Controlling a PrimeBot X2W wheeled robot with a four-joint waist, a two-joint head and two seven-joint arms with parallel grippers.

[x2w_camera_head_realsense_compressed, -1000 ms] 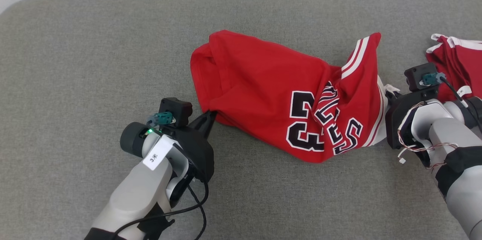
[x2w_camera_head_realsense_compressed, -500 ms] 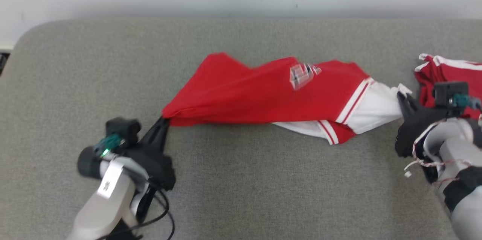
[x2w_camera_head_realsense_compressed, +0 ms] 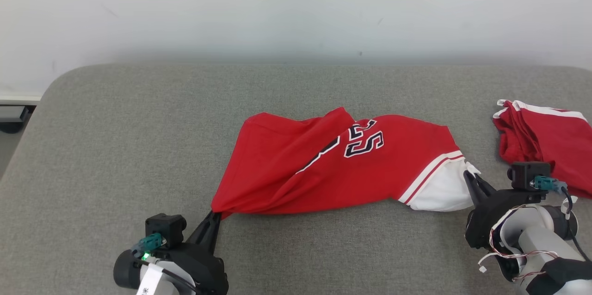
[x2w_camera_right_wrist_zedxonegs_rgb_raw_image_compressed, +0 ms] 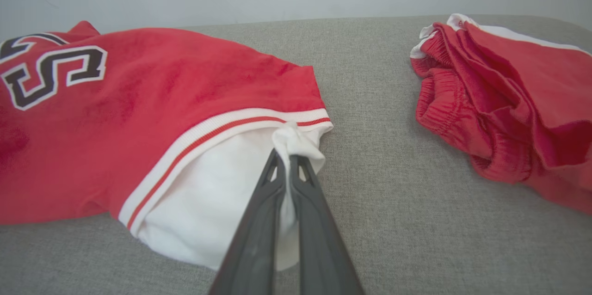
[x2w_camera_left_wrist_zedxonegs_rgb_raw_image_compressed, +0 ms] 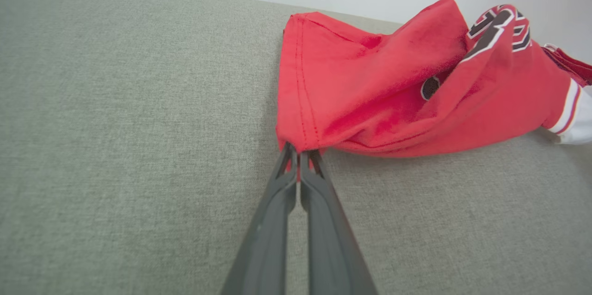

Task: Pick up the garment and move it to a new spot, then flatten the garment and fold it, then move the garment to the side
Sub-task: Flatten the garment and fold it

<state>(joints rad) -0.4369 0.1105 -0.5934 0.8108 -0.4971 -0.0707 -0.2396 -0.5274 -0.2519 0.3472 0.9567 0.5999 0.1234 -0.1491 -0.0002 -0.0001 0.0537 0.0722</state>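
The red basketball jersey (x2w_camera_head_realsense_compressed: 333, 165) (x2w_camera_left_wrist_zedxonegs_rgb_raw_image_compressed: 370, 91) (x2w_camera_right_wrist_zedxonegs_rgb_raw_image_compressed: 162, 87), soft knit with white-and-red striped trim and black, white-edged lettering, lies across the middle of the surface, stretched left to right between the two arms. The left gripper (x2w_camera_head_realsense_compressed: 216, 215) (x2w_camera_left_wrist_zedxonegs_rgb_raw_image_compressed: 298, 151) has its two long dark fingers pinched together on the jersey's near-left red hemmed corner. The right gripper (x2w_camera_head_realsense_compressed: 468, 175) (x2w_camera_right_wrist_zedxonegs_rgb_raw_image_compressed: 286, 156) is likewise clamped narrow on a bunched tip of the white lining at the jersey's right end, just below the striped band.

A second ago the jersey lay crumpled with its large black number and lettering facing up. Now it is drawn out long between the grips; the number is mostly folded under a diagonal crease and only a few letters show on top. Half a second ago the white end showed more of its underside. The head camera has tilted up since then, so more wall is in view.

A second red garment (x2w_camera_head_realsense_compressed: 545, 138) (x2w_camera_right_wrist_zedxonegs_rgb_raw_image_compressed: 499, 101), rumpled, with white edging and a gathered waistband, sits at the far right, apart from the jersey. Everything rests on a grey woven surface (x2w_camera_head_realsense_compressed: 138, 147) with a rounded far-left corner, backed by a pale wall (x2w_camera_head_realsense_compressed: 277, 8).
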